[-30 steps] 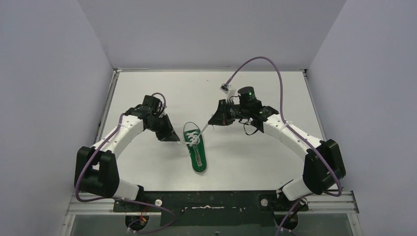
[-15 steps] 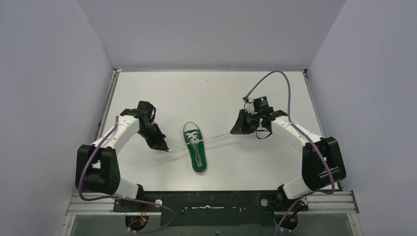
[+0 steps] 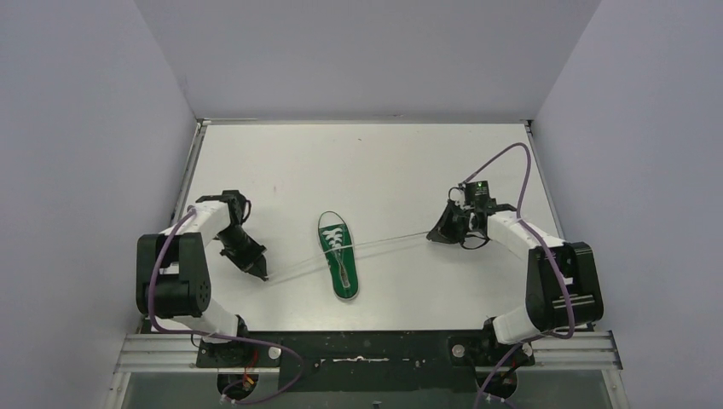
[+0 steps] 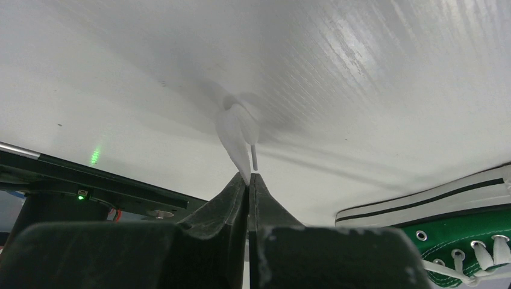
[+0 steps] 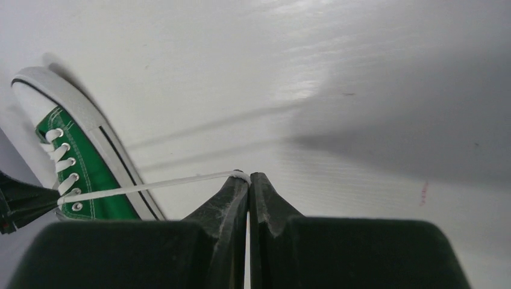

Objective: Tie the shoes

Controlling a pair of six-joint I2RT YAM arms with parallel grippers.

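Observation:
A small green sneaker (image 3: pixel 339 256) with white sole rim lies mid-table, toe toward the far side. Its two white laces run out taut to either side. My left gripper (image 3: pixel 263 275) is shut on the left lace end (image 4: pixel 236 132), low and left of the shoe; the shoe's side shows at the right of the left wrist view (image 4: pixel 464 229). My right gripper (image 3: pixel 430 237) is shut on the right lace (image 5: pixel 150 184), right of the shoe, and the lace stretches straight to the shoe's eyelets (image 5: pixel 63 168).
The white table (image 3: pixel 367 162) is walled by grey panels on three sides. A black rail (image 3: pixel 367 348) with the arm bases runs along the near edge. Purple cables (image 3: pixel 503 158) loop over the right arm.
Both grippers have moved outward away from the shoe, left toward the near left, right toward the right, pulling the laces from slack into long taut lines.

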